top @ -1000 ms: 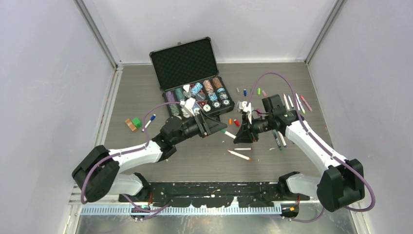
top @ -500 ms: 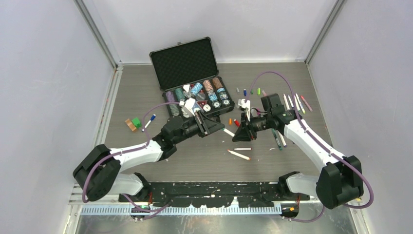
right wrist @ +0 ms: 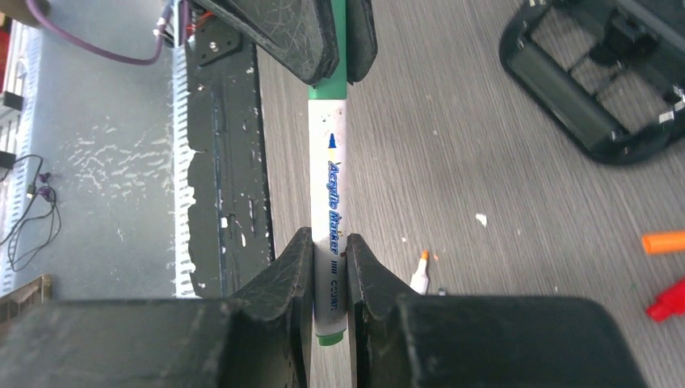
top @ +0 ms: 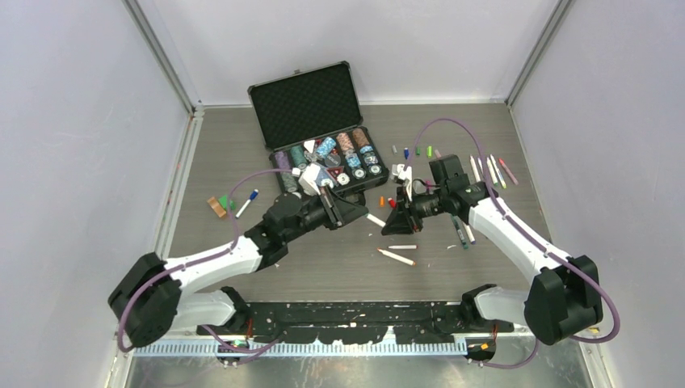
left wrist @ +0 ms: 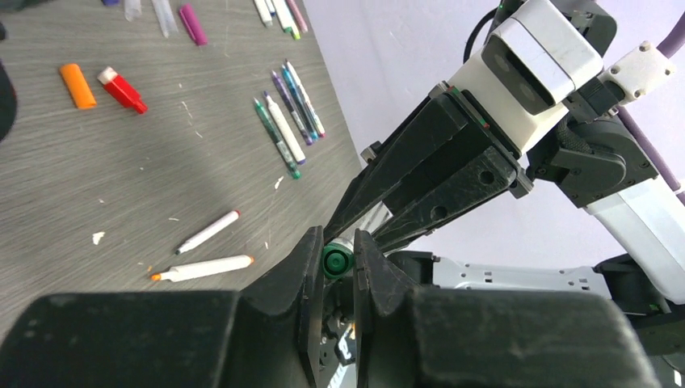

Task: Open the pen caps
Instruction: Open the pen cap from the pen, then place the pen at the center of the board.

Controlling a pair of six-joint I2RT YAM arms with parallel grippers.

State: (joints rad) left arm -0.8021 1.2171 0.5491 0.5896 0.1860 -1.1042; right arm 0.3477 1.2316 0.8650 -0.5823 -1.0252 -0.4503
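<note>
Gripping one pen [right wrist: 331,178] from both ends, mid-air over the middle of the table [top: 339,263], just near of the black case [top: 305,103]. Pinches the green cap [left wrist: 334,261] with the left gripper [left wrist: 338,250], fingers pressed onto it. Clamps the white barrel with the right gripper [right wrist: 329,242], likewise closed tight on it. Lines both grippers up along the pen's axis, facing each other, so a straight pull apart should pop the cap. Reads as the step in hand, with that cap seemingly not yet off. Leaves an orange cap [left wrist: 77,85] and a red cap [left wrist: 121,89] loose just far of the held pen, with uncapped pens [top: 397,257] lying nearer and a row of pens [top: 489,170] far right. Risks a slip if the barrel grip proves weak.
</note>
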